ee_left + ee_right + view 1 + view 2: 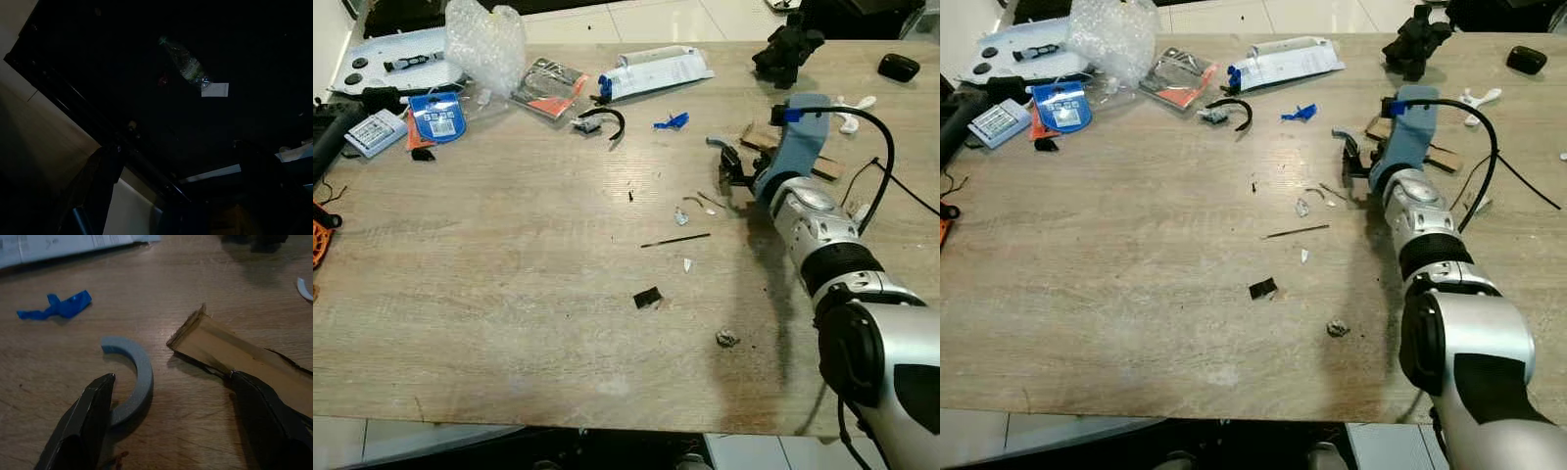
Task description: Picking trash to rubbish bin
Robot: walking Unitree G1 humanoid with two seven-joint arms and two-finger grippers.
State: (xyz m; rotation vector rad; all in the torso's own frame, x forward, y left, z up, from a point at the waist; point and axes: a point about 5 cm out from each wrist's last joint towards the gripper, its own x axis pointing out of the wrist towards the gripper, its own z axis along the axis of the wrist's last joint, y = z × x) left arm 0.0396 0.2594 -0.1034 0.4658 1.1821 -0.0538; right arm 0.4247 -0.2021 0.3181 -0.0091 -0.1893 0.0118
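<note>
Fingers of our right gripper spread wide over the table, one tip touching a grey curved scrap. Cardboard strip lies at two o'clock, blue scrap at ten.

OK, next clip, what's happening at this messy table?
The robot is clearing scraps off a wooden table. Its right gripper is out over the far right part of the table, jaws open, with one finger beside a curved grey plastic piece and the other by a torn strip of cardboard. Nothing is gripped yet. A blue scrap lies a little further on. The left arm hangs idle below the table, its wrist view very dark.
</note>
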